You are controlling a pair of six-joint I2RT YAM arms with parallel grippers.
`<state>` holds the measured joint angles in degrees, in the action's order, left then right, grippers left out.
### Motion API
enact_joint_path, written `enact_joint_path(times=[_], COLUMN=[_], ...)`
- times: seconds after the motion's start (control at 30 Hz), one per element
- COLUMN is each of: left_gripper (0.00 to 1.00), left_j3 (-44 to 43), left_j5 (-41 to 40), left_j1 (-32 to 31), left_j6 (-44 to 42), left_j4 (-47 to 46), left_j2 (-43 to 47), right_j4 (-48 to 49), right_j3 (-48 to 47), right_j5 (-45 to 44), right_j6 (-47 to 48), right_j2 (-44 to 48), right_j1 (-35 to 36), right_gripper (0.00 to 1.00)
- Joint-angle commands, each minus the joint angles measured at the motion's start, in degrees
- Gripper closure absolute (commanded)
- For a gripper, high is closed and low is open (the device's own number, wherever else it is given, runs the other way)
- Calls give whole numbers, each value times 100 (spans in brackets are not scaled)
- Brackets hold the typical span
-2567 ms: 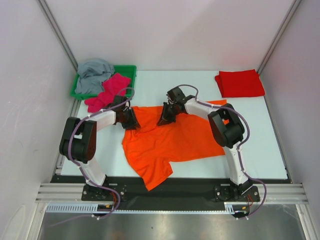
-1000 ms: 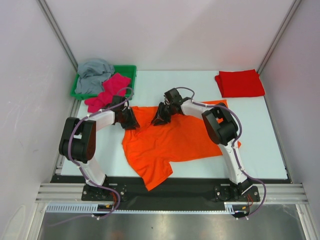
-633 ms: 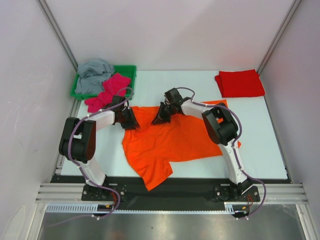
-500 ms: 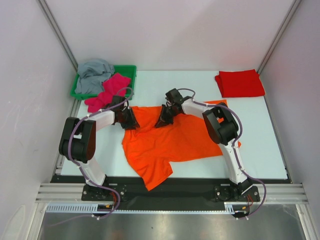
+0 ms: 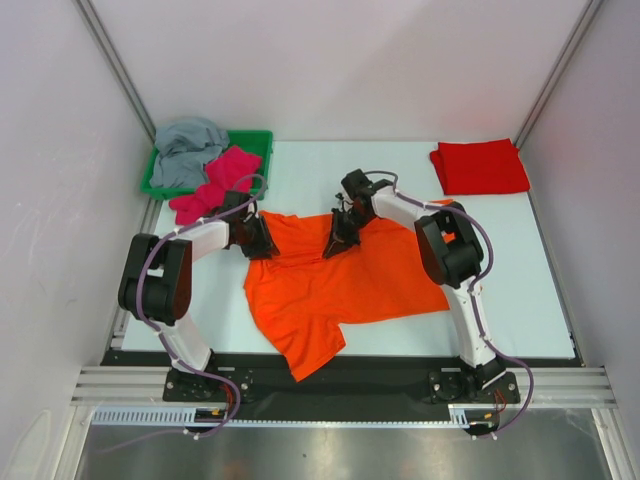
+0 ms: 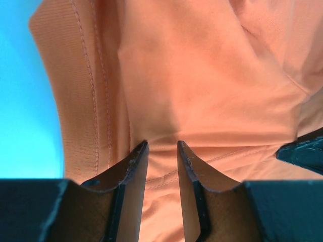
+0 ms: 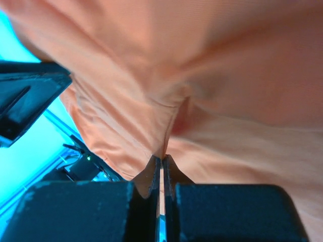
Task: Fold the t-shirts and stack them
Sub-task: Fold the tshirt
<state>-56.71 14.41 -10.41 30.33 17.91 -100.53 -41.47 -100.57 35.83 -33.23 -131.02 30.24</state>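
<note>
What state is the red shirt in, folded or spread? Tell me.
Folded. The red shirt lies as a compact rectangle at the table's far right corner, no sleeves showing, unlike the orange shirt spread out mid-table.

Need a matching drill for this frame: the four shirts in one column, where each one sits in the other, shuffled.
1. orange shirt
2. red shirt
3. grey shirt
4. pink shirt

A. folded, far right corner of the table
B. piled in the green tray
C. spread out in the middle
D. hanging over the tray's near edge

Pairs: 1-C, 2-A, 3-B, 4-D
</note>
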Motion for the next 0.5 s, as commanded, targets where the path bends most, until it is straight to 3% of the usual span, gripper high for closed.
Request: enact_joint_path(times=[0.0, 0.07, 0.1, 0.23, 0.3, 0.37, 0.47], left_gripper=[64, 64, 64, 64, 58, 51, 51], left_j3=[-16, 45, 81, -15, -269, -524, -840], left_j5=[-378, -360, -343, -378, -527, -536, -536], left_j1=[127, 127, 127, 189, 224, 277, 277], left_j6=[-395, -466, -484, -475, -475, -405, -115], left_j4=[81, 81, 124, 458, 616, 644, 302], left_j2=[-160, 41, 147, 902, 1218, 1290, 1072], right_j4=[-274, -509, -641, -862, -897, -854, -748], right_j3=[-270, -470, -533, -612, -630, -613, -779], right_j5=[187, 135, 39, -216, -479, -717, -1201], right_j6=[247, 440, 545, 766, 853, 862, 941], right_j2=[95, -55, -81, 23, 217, 436, 507], right_j1=[-44, -53, -71, -264, -369, -492, -580], right_gripper=[97, 87, 77, 76, 76, 76, 76])
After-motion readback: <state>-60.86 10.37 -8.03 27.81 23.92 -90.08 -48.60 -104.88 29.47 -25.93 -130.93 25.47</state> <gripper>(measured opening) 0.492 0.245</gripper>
